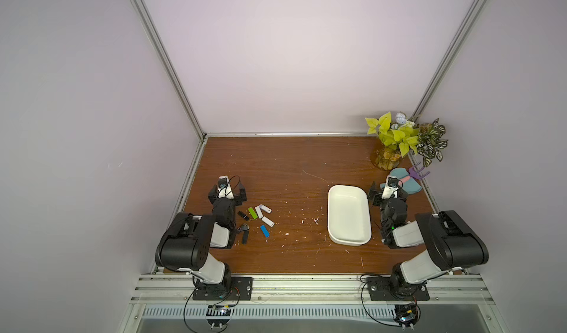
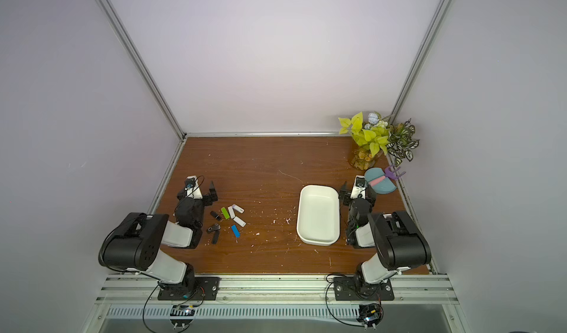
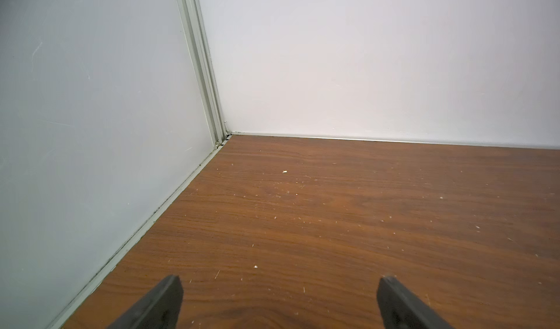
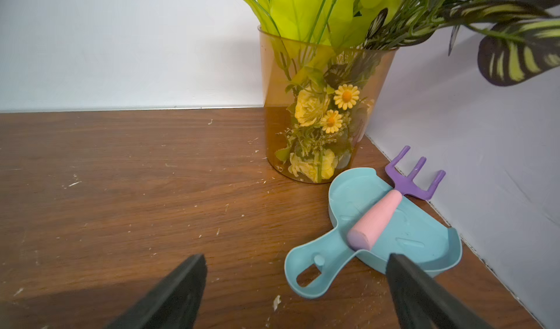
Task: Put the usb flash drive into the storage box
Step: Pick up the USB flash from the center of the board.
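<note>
The shallow white plastic storage box (image 1: 349, 214) lies on the brown wooden bench (image 1: 291, 162). Well left of it lie mixed-colour plastic usb flash drives (image 1: 267, 221). Behind it, rightward, a teal plastic dustpan (image 1: 412, 187) carries a purple rake (image 1: 418, 171).

Wooden table (image 1: 291, 168) bears usb flash drives (image 1: 259, 212), storage box (image 1: 348, 214), vase (image 1: 386, 160), teal dustpan (image 1: 399, 172).

The left arm (image 1: 187, 245) and the right arm (image 1: 451, 242) are built of bulky black joint housings alternating with white link shells, and each is fixed on a black, screw-studded base plate (image 1: 223, 288). Thin black cables (image 1: 184, 310) are looped from the bases, and a small white camera block (image 1: 225, 184) is carried at each wrist. Matte black wedge-shaped fingers (image 3: 157, 306) are recorded in the wrist views, and a small green light (image 1: 392, 227) is noted on the right arm.
</note>
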Robot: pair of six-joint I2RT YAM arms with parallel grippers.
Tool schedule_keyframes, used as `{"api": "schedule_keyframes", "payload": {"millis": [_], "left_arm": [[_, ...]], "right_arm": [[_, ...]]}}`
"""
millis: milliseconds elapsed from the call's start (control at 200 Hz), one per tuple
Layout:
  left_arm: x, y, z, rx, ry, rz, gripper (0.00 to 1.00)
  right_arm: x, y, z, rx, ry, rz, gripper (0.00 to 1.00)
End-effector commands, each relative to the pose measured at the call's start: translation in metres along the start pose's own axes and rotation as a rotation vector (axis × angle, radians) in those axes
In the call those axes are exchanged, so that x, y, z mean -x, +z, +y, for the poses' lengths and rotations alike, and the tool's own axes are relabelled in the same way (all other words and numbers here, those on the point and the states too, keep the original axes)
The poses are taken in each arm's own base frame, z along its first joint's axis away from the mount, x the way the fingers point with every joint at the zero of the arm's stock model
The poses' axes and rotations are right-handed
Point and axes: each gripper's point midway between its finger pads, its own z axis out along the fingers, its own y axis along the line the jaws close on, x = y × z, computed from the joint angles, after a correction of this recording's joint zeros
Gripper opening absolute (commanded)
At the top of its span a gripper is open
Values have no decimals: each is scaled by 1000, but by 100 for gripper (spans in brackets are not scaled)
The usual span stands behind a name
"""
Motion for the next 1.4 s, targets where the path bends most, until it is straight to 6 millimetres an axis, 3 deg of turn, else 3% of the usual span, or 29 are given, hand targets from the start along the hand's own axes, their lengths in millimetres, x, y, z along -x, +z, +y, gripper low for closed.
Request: {"api": "schedule_keyframes", "payload": {"millis": [0, 545, 686, 736, 781, 861, 951, 1041, 1121, 1206, 1296, 1391], "left_arm": [[5, 1, 0, 5, 10, -18, 99], [6, 0, 1, 10, 6, -21, 99], [21, -8, 3, 75, 35, -55, 99], [31, -14, 3, 96, 48, -71, 99], [43, -21, 1, 84, 46, -103, 99], [66, -40, 13, 108, -82, -185, 99], [60, -44, 36, 174, -431, -115, 99], [63, -40, 28, 85, -525, -42, 99], [65, -36, -6, -94, -470, 35, 99], [39, -32, -19, -116, -527, 176, 99], [6, -37, -27, -102, -547, 376, 100], [-22, -49, -30, -57, -539, 568, 87]], "right_arm": [[14, -2, 4, 18, 10, -57, 99], [13, -1, 4, 17, 12, -51, 99], [14, -2, 2, 10, 13, -54, 99], [17, -5, -5, -43, 26, -65, 99], [19, -7, 0, -11, 9, -59, 100], [38, -16, -5, -103, -14, -96, 99], [65, -29, 3, -105, -36, -96, 100], [93, -47, 27, 96, 90, -114, 100], [119, -73, 21, 176, 332, -213, 100], [128, -93, 8, 210, 625, -233, 100], [159, -126, 49, 517, 492, -299, 99], [153, -127, 62, 566, 497, -226, 85]]}}
